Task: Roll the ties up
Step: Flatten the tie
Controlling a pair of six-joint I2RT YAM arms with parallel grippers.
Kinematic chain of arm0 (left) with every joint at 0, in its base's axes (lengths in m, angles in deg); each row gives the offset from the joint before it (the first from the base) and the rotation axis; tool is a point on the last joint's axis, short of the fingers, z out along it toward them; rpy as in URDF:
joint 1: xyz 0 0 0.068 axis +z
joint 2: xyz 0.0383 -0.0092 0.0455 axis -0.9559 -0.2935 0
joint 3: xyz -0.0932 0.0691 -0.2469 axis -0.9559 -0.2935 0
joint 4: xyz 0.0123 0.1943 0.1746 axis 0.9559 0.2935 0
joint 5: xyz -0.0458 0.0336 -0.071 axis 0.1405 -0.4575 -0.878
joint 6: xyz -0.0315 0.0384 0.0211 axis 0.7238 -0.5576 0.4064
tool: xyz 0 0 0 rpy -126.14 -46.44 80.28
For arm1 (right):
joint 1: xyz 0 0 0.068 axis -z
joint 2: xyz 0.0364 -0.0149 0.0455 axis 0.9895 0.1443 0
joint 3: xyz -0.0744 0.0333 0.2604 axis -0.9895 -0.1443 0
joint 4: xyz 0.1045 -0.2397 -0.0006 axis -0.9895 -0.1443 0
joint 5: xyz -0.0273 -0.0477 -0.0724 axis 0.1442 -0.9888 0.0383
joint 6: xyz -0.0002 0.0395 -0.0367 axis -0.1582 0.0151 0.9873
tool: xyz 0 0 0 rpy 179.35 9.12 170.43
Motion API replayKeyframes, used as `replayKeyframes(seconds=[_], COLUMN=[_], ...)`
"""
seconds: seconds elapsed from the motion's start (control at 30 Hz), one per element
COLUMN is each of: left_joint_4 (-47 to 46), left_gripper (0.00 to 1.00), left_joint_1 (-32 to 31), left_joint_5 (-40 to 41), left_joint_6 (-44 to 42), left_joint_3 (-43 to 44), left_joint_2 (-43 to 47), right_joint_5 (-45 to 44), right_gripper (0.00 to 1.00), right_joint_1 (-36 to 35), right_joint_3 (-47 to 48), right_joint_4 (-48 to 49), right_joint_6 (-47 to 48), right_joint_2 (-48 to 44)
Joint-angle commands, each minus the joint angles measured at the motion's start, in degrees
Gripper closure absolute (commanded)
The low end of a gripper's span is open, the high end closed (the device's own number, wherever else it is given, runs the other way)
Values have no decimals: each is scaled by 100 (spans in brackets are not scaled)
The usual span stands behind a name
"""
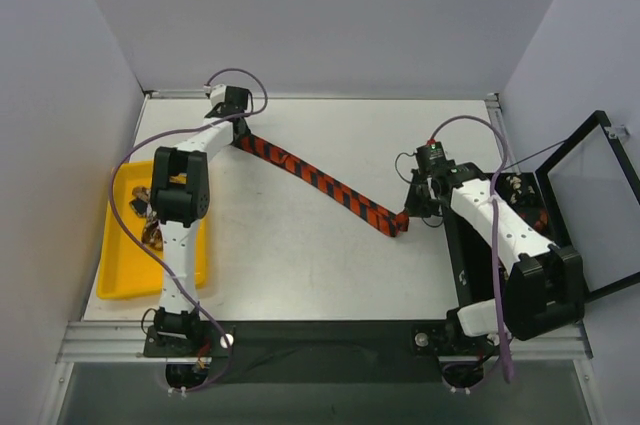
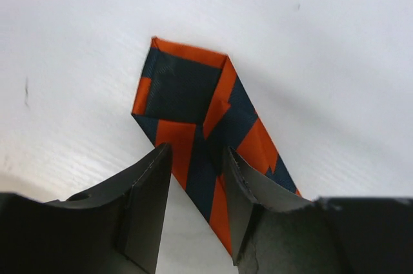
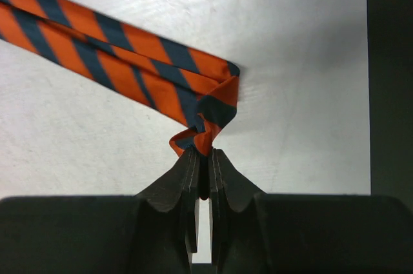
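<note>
The red-orange and black striped tie (image 1: 320, 180) lies diagonally across the white table between my two grippers. My left gripper (image 1: 237, 133) is open over its far left end. In the left wrist view the tie's end (image 2: 187, 93) is folded back on itself, and the strip runs between the fingers of the left gripper (image 2: 197, 161), which stand apart on either side of it. My right gripper (image 1: 407, 215) is shut on the tie's other end. In the right wrist view the fabric (image 3: 200, 109) bunches and twists just ahead of the right gripper (image 3: 203, 155).
A yellow tray (image 1: 120, 280) at the left edge holds brown patterned ties (image 1: 148, 220), partly hidden by the left arm. A black-framed panel (image 1: 590, 205) and a black mat (image 1: 460, 265) are at the right. Purple cables (image 1: 240, 75) loop over both arms.
</note>
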Motion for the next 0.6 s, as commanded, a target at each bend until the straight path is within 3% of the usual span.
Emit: replayKeyframes(seconds=[0.0, 0.23, 0.4, 0.57], left_joint_4=[559, 612, 594, 411], left_gripper=[51, 32, 21, 20], left_joint_1=[85, 41, -152, -161], left_joint_5=[-88, -88, -499, -870], left_joint_6=[-413, -694, -572, -106], left_joint_3=[1041, 868, -123, -1477], left_joint_2=[-133, 499, 1228, 2221], right_joint_5=[-184, -457, -518, -764], right_gripper=[100, 100, 100, 100], right_joint_1=[8, 297, 578, 623], right_joint_3=[-349, -807, -975, -554], right_joint_4=[-265, -362, -415, -476], right_joint_6=[-477, -997, -1006, -708], right_joint_2=[-238, -168, -229, -405])
